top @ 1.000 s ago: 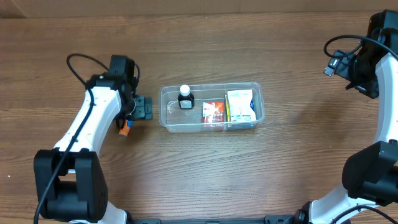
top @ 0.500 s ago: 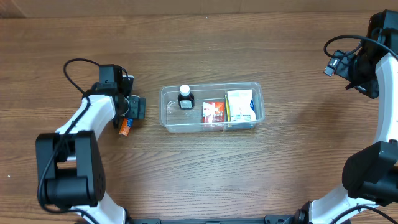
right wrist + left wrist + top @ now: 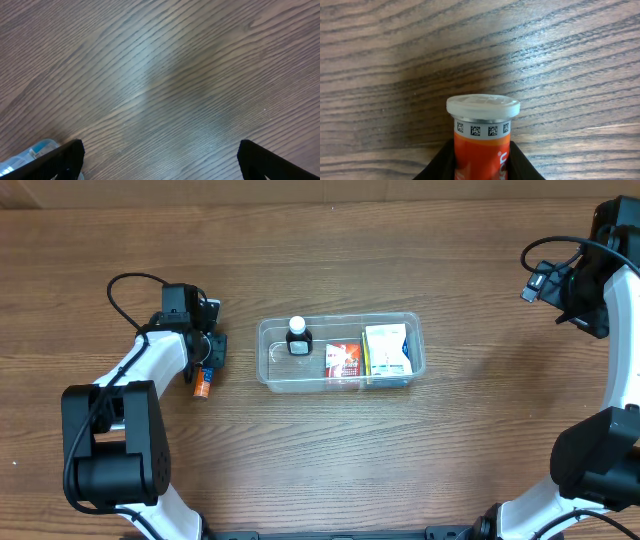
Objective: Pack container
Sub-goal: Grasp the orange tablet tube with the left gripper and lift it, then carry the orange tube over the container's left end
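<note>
The clear container [image 3: 340, 317] sits mid-table and holds a small dark bottle with a white cap [image 3: 297, 338], a red and white box [image 3: 343, 360] and a white and green box [image 3: 386, 350]. To its left an orange tube with a white cap [image 3: 202, 387] lies on the wood. My left gripper [image 3: 206, 370] is shut on this tube. In the left wrist view the orange tube [image 3: 482, 145] fills the gap between both black fingers [image 3: 440, 167] of the left gripper [image 3: 481, 167]. My right gripper [image 3: 560, 295] hovers far right, open and empty [image 3: 160, 160].
The table is brown wood [image 3: 330, 450]. A cable [image 3: 125, 280] loops off the left arm. A corner of clear plastic [image 3: 35, 150] shows at the lower left of the right wrist view.
My left gripper has come down and shut on the orange tube. The right arm has stayed still.
</note>
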`<state>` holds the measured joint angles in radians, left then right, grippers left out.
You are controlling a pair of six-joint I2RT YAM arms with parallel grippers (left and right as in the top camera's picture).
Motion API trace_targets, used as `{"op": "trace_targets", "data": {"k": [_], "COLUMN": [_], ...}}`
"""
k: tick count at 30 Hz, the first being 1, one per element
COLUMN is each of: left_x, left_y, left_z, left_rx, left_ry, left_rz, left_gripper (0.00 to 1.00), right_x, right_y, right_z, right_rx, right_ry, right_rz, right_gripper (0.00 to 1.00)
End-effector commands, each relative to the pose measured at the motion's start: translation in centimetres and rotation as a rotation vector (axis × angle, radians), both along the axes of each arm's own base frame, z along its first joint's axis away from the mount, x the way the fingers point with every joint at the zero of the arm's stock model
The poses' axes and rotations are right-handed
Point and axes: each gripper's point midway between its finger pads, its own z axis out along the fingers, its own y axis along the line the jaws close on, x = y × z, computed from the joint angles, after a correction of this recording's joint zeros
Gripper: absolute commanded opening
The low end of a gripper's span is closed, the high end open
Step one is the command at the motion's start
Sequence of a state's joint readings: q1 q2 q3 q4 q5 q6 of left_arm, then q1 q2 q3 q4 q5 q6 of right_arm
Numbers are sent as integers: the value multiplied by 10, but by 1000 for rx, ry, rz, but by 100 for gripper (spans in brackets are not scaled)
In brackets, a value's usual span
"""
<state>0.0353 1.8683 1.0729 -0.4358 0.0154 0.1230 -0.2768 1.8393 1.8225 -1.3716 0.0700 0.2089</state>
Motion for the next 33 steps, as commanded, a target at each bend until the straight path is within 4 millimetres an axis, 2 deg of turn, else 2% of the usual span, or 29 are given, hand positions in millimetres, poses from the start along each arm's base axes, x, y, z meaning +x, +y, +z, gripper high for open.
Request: {"op": "trace_targets", "data": {"k": [1, 4, 7, 11, 14, 16, 19, 21, 26, 29, 33], "left_x": [-7, 4, 23, 41, 45, 43, 33, 24, -5, -16, -30], "left_y": [2, -1, -3, -16, -35, -59, -92, -118, -189, -211, -228], "left_z": [-7, 16, 51, 111, 153, 186, 210, 218, 217, 210, 196], "left_rx": [-18, -39, -59, -135, -221, -285, -287, -264, -191, -69, -21], "left_ry": [57, 65, 45, 15, -9, -30, -43, -46, -45, -45, -38], "left_rz": [76, 80, 75, 45, -21, -138, -319, -448, -784, -932, -1097], "left_gripper": [9, 6, 6, 4, 4, 4, 4, 4, 4, 4, 4], "right_x": [2, 2, 2, 2, 2, 2, 2, 2, 2, 2, 2], "right_y": [-2, -2, -2, -2, -2, -2, -2, -2, -2, -2, -2], "right_z": [20, 20, 20, 20, 20, 20, 20, 20, 20, 20, 20], "right_rx": [-23, -23, -23, -23, -23, -23, -23, -23, -23, -23, -23], "right_ry": [-58, -58, -58, -58, -58, -58, -58, -58, -58, -58, -58], "right_rz": [-1, -1, -1, -1, -1, -1, -1, -1, -1, -1, -1], "right_gripper": [100, 100, 100, 100, 100, 100, 100, 100, 100, 100, 100]}}
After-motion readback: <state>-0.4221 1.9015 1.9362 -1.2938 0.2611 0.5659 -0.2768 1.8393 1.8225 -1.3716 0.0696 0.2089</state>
